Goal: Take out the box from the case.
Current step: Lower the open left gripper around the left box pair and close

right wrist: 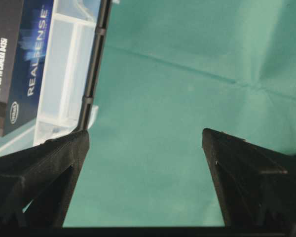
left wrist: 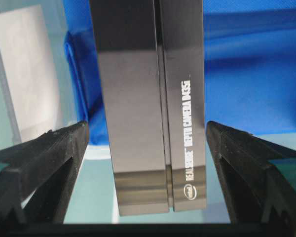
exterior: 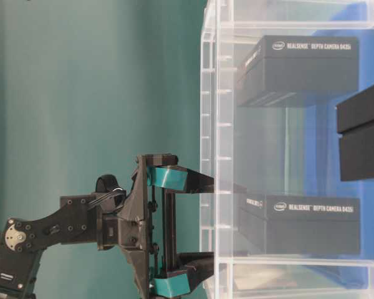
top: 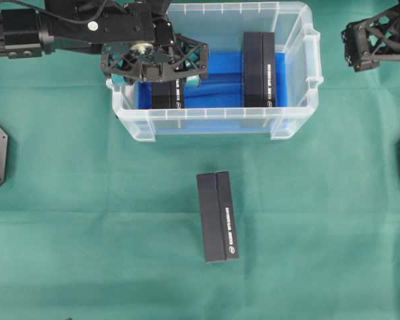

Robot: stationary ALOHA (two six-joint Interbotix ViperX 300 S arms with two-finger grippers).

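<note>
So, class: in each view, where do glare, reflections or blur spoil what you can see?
Left wrist view: a bright sheen crosses the glossy box. Table-level view: the case wall hazes the boxes behind it. Right wrist view: close pincer fingers look soft.

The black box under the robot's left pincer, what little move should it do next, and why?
Probably close on it. The left pincer is open inside the case, with the box standing between its two fingers, apart from both. Pinching should grip it for lifting out. One box already lies on the cloth outside; another box waits inside.
</note>
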